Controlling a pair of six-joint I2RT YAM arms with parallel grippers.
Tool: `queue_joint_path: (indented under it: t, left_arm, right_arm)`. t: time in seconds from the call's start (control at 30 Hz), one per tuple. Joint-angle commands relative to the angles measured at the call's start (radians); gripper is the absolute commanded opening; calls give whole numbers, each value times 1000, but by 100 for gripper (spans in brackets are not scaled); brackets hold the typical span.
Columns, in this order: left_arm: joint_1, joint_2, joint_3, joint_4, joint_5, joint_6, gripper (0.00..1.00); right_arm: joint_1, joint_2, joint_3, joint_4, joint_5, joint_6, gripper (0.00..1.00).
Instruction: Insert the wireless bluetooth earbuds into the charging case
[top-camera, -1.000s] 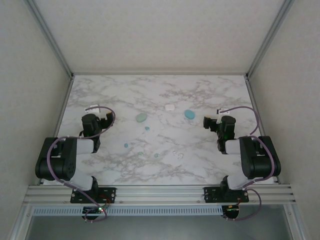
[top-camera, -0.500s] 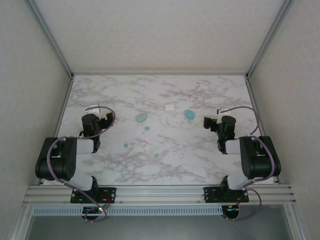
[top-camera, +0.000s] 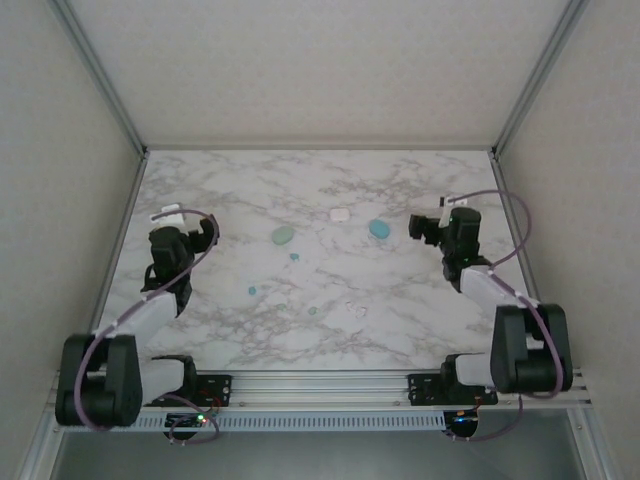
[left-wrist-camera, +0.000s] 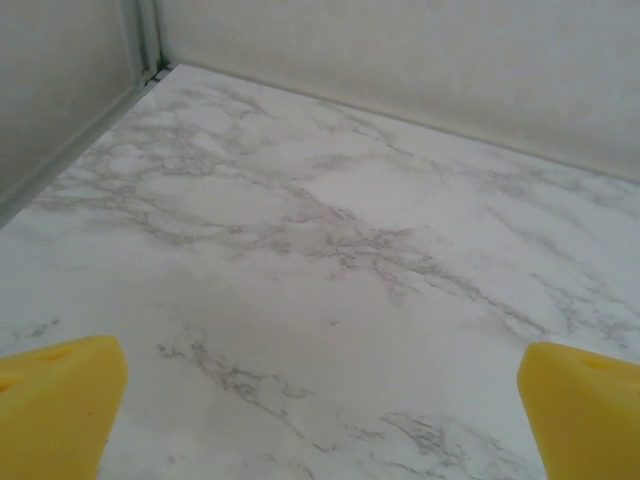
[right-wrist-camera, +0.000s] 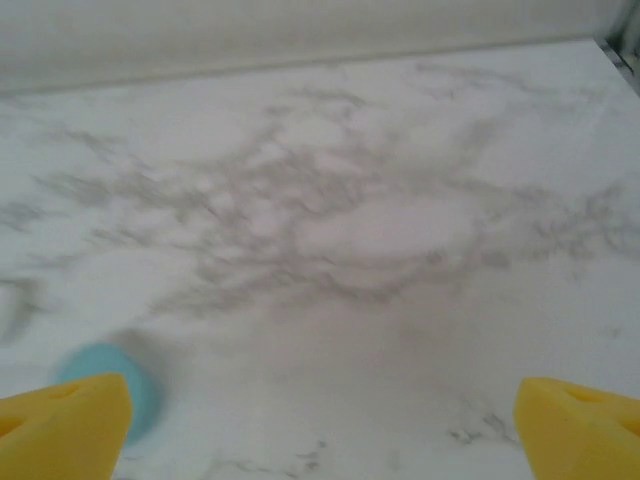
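Approach step, nothing grasped — left gripper (left-wrist-camera: 320, 405) and right gripper (right-wrist-camera: 320, 420) both hang with jaws wide apart above the marble tabletop (left-wrist-camera: 330, 220), earbuds (top-camera: 252, 290) loose mid-table near the mint case (top-camera: 283, 235) and teal case (top-camera: 378, 228) — next, likely move the right gripper over to the teal case.

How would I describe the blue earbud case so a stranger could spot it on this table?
On the marble table, look in the far half, right of centre. Three cases lie in a loose row: a mint green case, a white case, then the teal-blue case, rightmost. It's the only blue case, much bigger than the tiny buds.
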Motion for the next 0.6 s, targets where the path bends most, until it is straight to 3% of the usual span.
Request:
queue_joint_path:
  t: [0.0,0.1,0.23,0.33,0.57]
  left_arm:
    - [10,-98,115,-270,-25,-177,100]
    - [12,-119,180,-453,-28,-349,100]
    - [11,-88,167,-469,212,-407,100]
    - [7,-80,133,-440,319,-463,100]
    - [-16,-143,116,-508,414,-455,100]
  right_arm:
    - [1,-88,93,-326,-239,58,99]
    - [1,-78,155,-431,-425,86,97]
    - [29,27,249,-534,-594,142,86]
    - [96,121,335,-622,-561,101,80]
    - [238,439,665,-797,-351,-34,71]
